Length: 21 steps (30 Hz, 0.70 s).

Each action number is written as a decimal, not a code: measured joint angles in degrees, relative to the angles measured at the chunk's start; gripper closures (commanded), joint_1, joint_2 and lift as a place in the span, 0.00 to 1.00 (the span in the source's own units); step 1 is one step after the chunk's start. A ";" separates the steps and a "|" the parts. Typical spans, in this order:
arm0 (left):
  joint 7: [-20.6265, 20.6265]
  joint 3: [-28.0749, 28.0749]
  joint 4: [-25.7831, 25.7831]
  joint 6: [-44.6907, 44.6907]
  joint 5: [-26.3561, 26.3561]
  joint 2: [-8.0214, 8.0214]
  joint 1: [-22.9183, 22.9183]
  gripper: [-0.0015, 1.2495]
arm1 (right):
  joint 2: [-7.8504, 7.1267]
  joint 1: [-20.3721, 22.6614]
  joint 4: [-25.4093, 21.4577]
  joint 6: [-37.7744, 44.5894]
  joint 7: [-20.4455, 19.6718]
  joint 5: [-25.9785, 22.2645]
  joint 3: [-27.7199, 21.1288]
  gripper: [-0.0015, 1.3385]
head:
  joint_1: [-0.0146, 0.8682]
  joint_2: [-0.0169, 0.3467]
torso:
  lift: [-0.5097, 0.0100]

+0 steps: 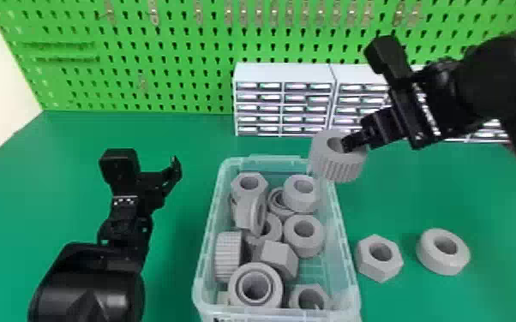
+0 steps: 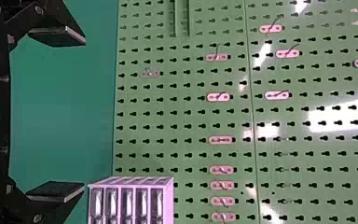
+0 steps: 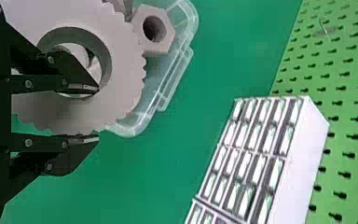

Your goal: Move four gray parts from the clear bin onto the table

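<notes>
We judge this the third transfer: our right end effector (image 3: 95, 114) clamps the gear's (image 1: 338, 168) wall above the bin's (image 1: 265, 160) far right corner, the left end effector (image 2: 84, 115) hangs spread, and lowering onto the counter (image 1: 398, 188) beside the nut (image 1: 364, 262) and ring (image 1: 437, 264) comes next.

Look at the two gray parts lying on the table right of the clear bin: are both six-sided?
No, one is a six-sided nut, but the other is a round ring.
</notes>
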 measured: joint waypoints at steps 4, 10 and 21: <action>0.00 -0.08 0.00 0.00 0.00 0.00 -0.02 0.15 | -0.69 0.78 -0.51 0.00 0.00 0.60 -2.04 0.72 | 0.80 0.24 | 0.88; 0.00 -0.16 0.00 0.00 0.08 0.00 -0.23 0.15 | -1.61 2.48 -1.28 0.00 0.00 1.64 -5.22 0.72 | 0.80 0.24 | 0.88; 0.00 -0.28 0.00 -0.04 0.26 0.00 -0.35 0.15 | -3.02 4.89 -1.92 0.00 0.00 2.48 -8.89 0.72 | 0.80 0.24 | 0.88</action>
